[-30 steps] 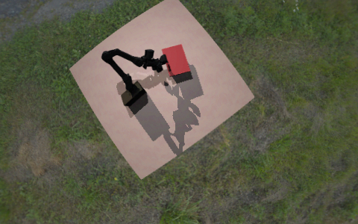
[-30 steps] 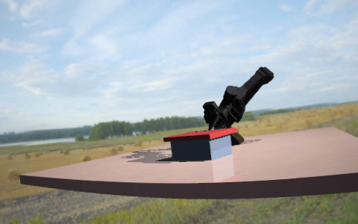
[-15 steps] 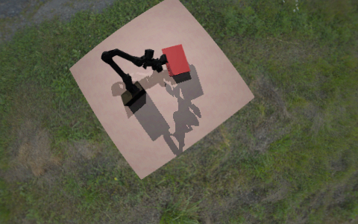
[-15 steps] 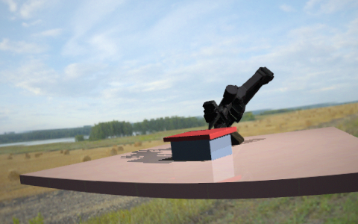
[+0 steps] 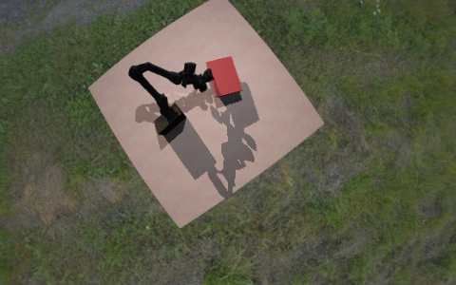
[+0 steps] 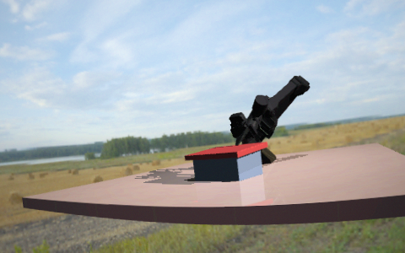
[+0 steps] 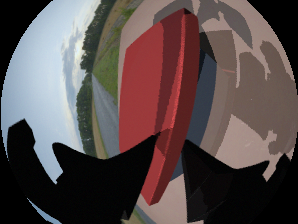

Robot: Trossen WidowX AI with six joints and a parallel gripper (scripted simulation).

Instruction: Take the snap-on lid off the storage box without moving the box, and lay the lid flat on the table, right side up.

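The red lid lies over the top of the blue storage box, right side up. In the exterior view it looks nearly level and overhangs the box walls. A narrow dark strip shows between lid and box in the wrist view; I cannot tell whether the lid is fully seated. The box stands upright on the table. My black gripper is shut on the lid's edge on the arm's side, one finger above and one below the rim. The fingertips are partly hidden in the top and exterior views.
The pink table has its nearest edge to the box on the side away from the arm. The arm base stands on the table on the gripper's side of the box. Shadows of arm and box fall across the table.
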